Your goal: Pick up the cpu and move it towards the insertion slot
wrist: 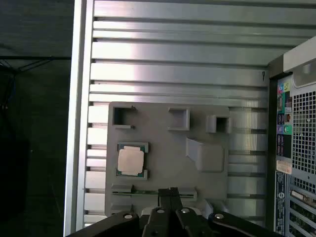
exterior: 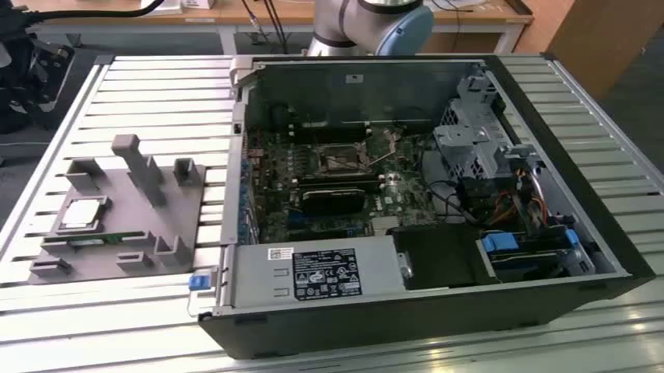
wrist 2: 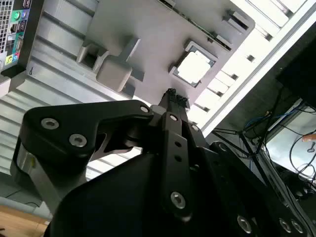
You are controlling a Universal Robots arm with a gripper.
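Observation:
The cpu (exterior: 83,214), a small square chip with a silvery-white top, lies flat in a pocket of the grey fixture plate (exterior: 192,214) at the exterior view's left. Both wrist views show the cpu (wrist: 131,161) (wrist 2: 194,67) from above. My gripper (wrist: 170,190) (wrist 2: 172,94) hangs well above the plate, off to one side of the chip, its dark fingers shut with nothing between them. The insertion slot (exterior: 340,159), a dark square socket in a shiny frame, sits on the green board inside the open computer case, far from the cpu.
A thin green memory stick (exterior: 99,241) lies in the plate beside the cpu. Grey posts (exterior: 140,167) stand up from the plate. The case walls (exterior: 233,155), a black block (exterior: 332,200), the power supply (exterior: 311,272) and the drive cage (exterior: 472,144) surround the socket. The table (exterior: 155,93) is slatted metal.

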